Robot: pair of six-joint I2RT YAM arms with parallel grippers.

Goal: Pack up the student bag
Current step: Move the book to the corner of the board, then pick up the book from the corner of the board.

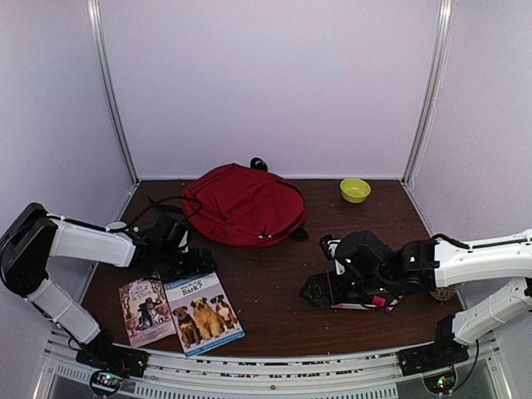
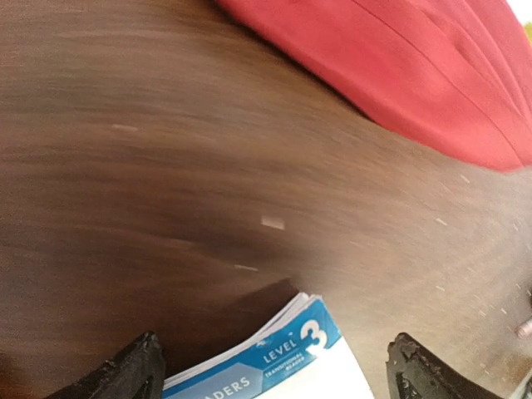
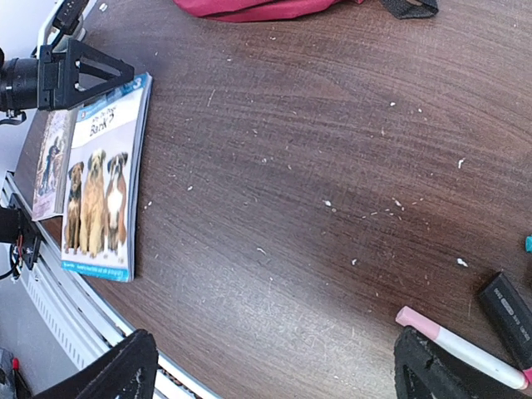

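From above, the dark-red student bag [image 1: 243, 204] lies at the far middle of the brown tabletop [image 1: 274, 274], with a green bowl [image 1: 355, 189] to its right. Two books lie near left. The left fingers [image 1: 189, 264] sit at the far edge of the dog book [image 1: 204, 313], and the right fingers [image 1: 316, 291] are raised over bare wood.

In the left wrist view, the fingers are spread wide with the book's blue corner between them, ungripped. The bag fills the upper right.

In the right wrist view, the fingers gape wide and hold nothing. A pink-capped marker [image 3: 461, 347] lies beside one, and the bag's edge shows at top.
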